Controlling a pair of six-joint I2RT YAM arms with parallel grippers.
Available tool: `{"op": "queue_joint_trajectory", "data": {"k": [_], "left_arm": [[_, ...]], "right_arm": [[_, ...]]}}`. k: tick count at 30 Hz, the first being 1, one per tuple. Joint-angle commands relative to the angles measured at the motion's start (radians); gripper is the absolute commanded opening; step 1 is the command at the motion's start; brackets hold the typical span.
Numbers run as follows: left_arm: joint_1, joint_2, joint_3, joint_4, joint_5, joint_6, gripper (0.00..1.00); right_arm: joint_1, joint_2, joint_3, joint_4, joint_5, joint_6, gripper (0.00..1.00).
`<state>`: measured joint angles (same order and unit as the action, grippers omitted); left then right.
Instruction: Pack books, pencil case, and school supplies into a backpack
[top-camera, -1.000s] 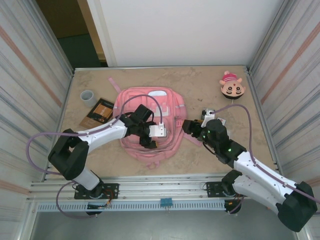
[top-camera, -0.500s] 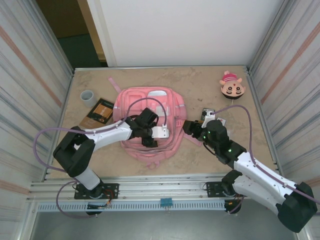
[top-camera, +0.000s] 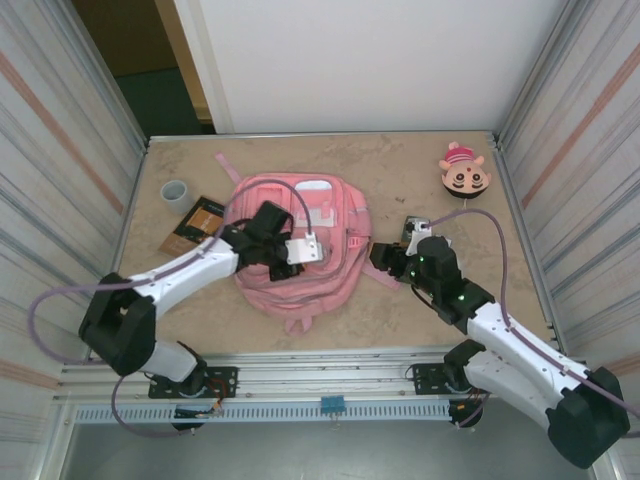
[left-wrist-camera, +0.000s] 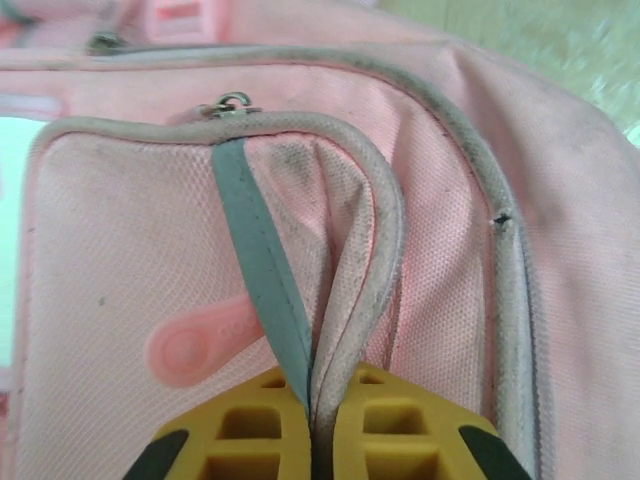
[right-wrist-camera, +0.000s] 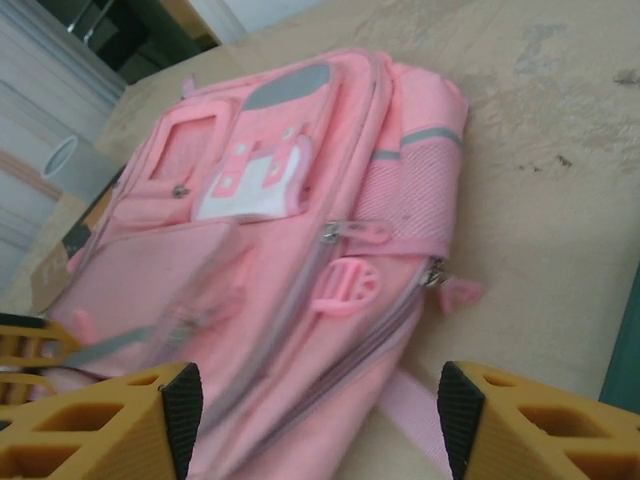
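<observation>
Our left pincer (left-wrist-camera: 318, 425) is pressed together on the front-pocket rim of the backpack (left-wrist-camera: 130, 250), likely to pull it open for packing, our right pincer (right-wrist-camera: 315, 405) hangs spread just beside it, and we see the book (top-camera: 195, 227) farther off, left of the left pincer, on the worktop (top-camera: 420, 170).

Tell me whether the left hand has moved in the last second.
Yes: the left hand shifted up-table, nearer the book, and shut on the backpack.

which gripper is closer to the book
Left. The left gripper pinches the backpack front, just right of the book; the right gripper is open beyond the backpack's far side, farther away.
</observation>
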<state>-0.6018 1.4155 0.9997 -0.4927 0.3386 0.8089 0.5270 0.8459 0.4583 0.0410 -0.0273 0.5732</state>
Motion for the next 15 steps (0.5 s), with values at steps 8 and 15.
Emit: {"op": "queue_joint_trajectory", "data": {"k": [8,15], "left_arm": [[0.284,-0.127,0.215,-0.296,0.493,0.173,0.0],[0.318,-0.13,0.245,-0.313,0.546,0.187,0.0]], "right_arm": [[-0.105,0.165,0.014,0.134,-0.385,-0.081,0.61],[-0.133,0.316,0.043,0.209,-0.519,-0.043,0.58]]}}
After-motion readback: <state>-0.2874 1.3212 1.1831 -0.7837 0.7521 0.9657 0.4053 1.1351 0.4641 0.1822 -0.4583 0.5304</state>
